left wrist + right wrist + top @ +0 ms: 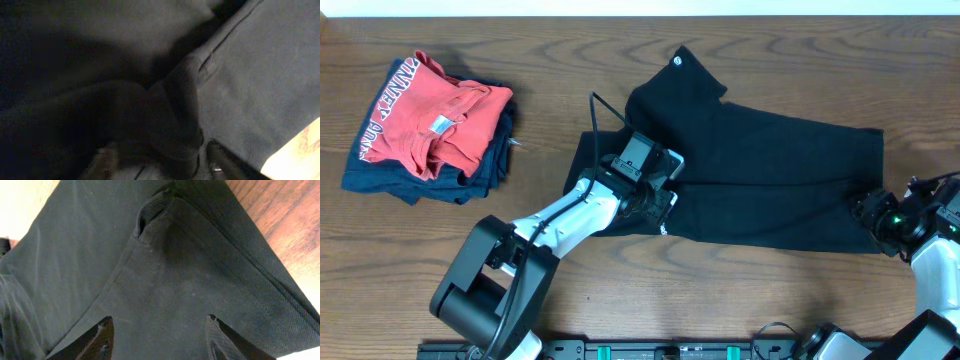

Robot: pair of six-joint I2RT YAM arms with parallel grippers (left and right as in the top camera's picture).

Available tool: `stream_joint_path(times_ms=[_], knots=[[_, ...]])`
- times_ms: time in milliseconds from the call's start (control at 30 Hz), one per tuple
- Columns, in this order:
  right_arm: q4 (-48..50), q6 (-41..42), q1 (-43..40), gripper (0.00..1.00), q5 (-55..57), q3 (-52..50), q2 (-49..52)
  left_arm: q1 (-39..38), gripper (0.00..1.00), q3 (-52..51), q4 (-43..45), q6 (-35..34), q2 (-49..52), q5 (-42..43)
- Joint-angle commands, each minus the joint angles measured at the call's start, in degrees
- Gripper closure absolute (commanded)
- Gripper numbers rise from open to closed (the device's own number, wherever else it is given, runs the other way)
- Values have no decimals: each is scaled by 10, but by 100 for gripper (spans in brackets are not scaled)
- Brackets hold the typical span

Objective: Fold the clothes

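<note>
The black T-shirt (760,170) lies spread over the middle and right of the table, with its small round white tag (678,62) at the far edge. My left gripper (658,200) rests on the shirt's near left part. In the left wrist view its fingers (162,155) are closing around a raised fold of black fabric (175,120), still open. My right gripper (868,212) is at the shirt's near right corner. In the right wrist view its fingers (160,330) are wide apart over flat fabric (165,270), near a hem seam, and hold nothing.
A red shirt with white lettering (430,120) lies on a folded navy garment (380,180) at the far left. A black cable (595,115) loops up from the left arm. Bare wood (280,215) shows beside the shirt's right edge.
</note>
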Motion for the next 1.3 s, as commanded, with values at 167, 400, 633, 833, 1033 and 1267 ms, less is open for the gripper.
stream_joint_path(times_ms=[167,400,633,833,1033,1267], knots=[[4,-12,3,43,2,3,-4,1,94,-2,38,0,1,-9],[6,-7,3,43,2,3,-4,1,94,1,89,4,1,-52],[7,-3,3,43,2,3,-4,1,93,1,158,31,6,-85],[6,-3,3,43,2,3,-4,1,55,1,197,30,33,-85],[5,-3,3,43,2,3,-4,1,45,9,148,28,18,-85],[4,-3,3,43,2,3,-4,2,29,24,7,28,-68,-85]])
